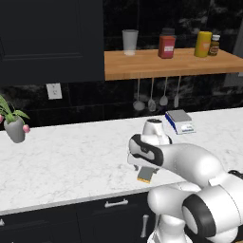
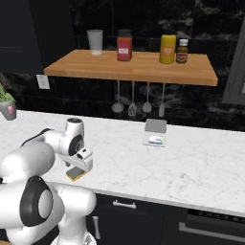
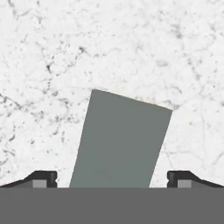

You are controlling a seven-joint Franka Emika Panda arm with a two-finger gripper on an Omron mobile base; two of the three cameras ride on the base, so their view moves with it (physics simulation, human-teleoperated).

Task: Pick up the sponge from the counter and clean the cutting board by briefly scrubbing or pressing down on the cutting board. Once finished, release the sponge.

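Note:
The sponge (image 1: 145,175) (image 2: 76,174) lies flat on the white marble counter (image 1: 71,152) (image 2: 191,162) close to its front edge, yellow body below and dark grey-green layer up. In the hand view that grey-green top (image 3: 120,140) sits slightly askew on the marble (image 3: 87,43). My gripper (image 1: 144,167) (image 2: 78,165) (image 3: 112,178) points straight down right over the sponge, open, with one dark fingertip (image 3: 43,178) on each side of it and a gap to both. Nothing is held. The cutting board is out of view.
A grey-white scale (image 1: 180,121) (image 2: 155,132) stands at the back of the counter. A potted plant (image 1: 14,126) (image 2: 7,107) is far left. Above, a wooden shelf (image 1: 166,64) (image 2: 134,67) carries a cup and jars, with utensils (image 1: 152,97) hanging under it.

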